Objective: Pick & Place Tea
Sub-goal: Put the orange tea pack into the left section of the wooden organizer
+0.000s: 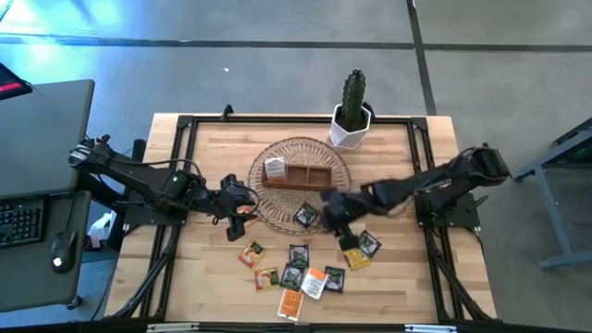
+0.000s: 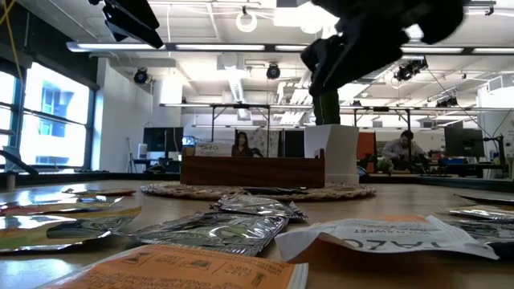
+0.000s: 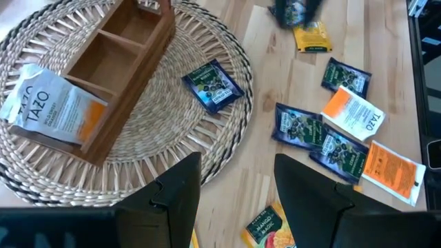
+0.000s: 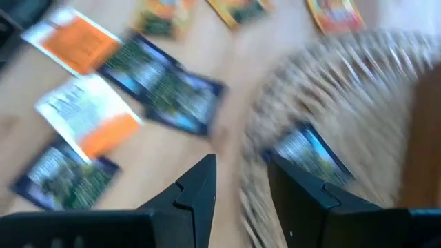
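Note:
Several small square tea packets (image 1: 301,268), blue, orange, yellow and white, lie flat on the table's near half. One dark blue packet (image 1: 305,216) (image 4: 309,154) (image 3: 213,85) lies on the near rim of the round wicker mat (image 1: 326,154). A white-and-orange packet (image 1: 275,169) (image 3: 52,107) stands in the left end compartment of the brown wooden box (image 1: 310,176). My right gripper (image 1: 331,209) (image 4: 241,186) hovers open and empty over the mat's near right edge, close to the blue packet. My left gripper (image 1: 242,199) (image 3: 238,189) is open and empty at the mat's left edge.
A potted cactus in a white pot (image 1: 352,116) stands at the table's far edge behind the mat. A black frame (image 1: 185,129) runs around the tabletop. In the low view, people sit at desks in the room beyond. Bare wood lies to the left of the packets.

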